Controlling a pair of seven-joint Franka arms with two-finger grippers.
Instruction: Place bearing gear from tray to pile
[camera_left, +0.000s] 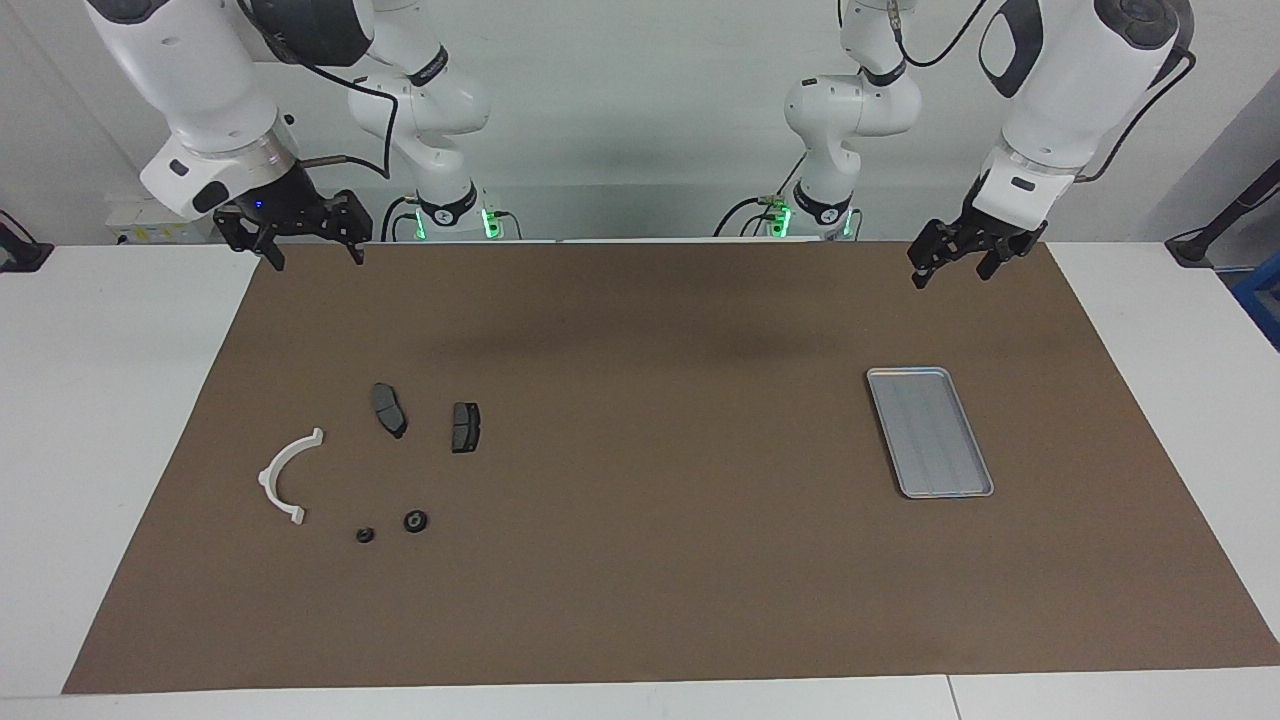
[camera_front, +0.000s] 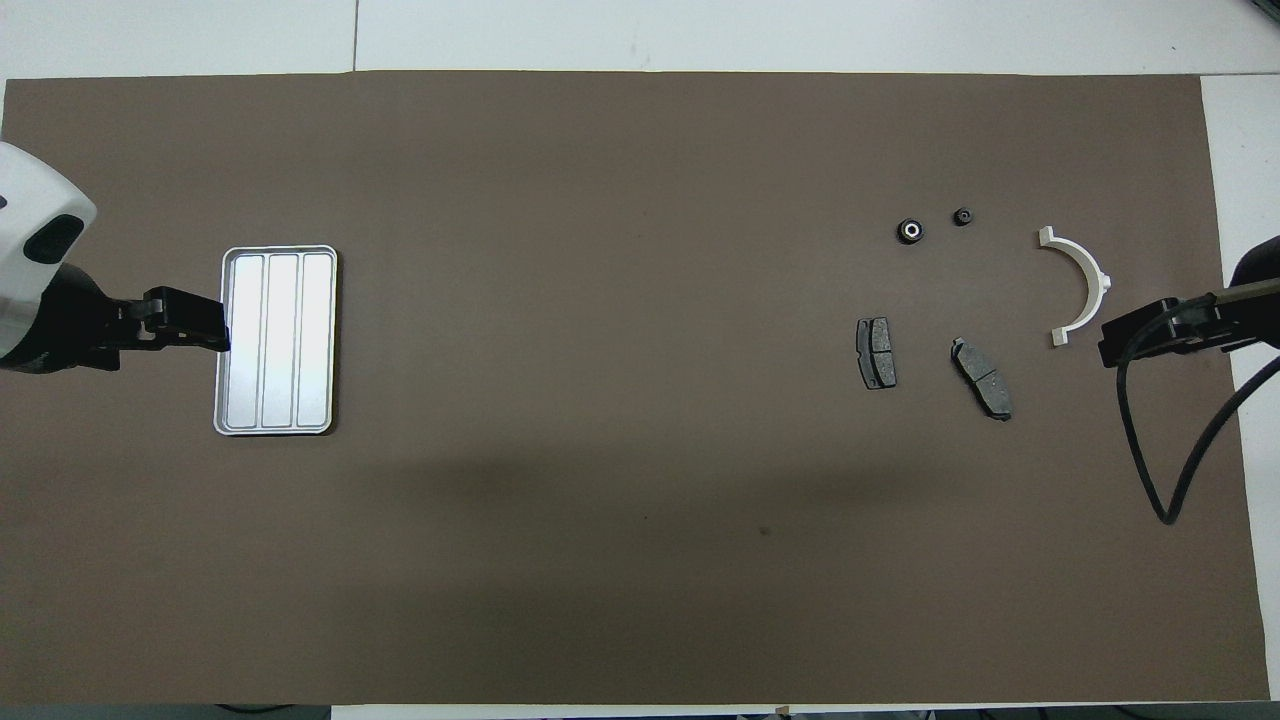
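Lower left of facing view: bearing gears (camera_left: 416, 521) on mat by pile (camera_left: 290, 477) | tray (camera_left: 930, 431) bare | left pincer (camera_left: 951, 262), right pincer (camera_left: 310, 248) raised, open, empty | step: placement apparently done | next: none evident.

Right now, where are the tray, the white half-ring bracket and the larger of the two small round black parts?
tray (camera_left: 930, 432), facing view, on its ridged floor.
white half-ring bracket (camera_left: 272, 474), facing view, on the middle of its arc.
larger round black part (camera_front: 910, 230), overhead view, on its light centre.
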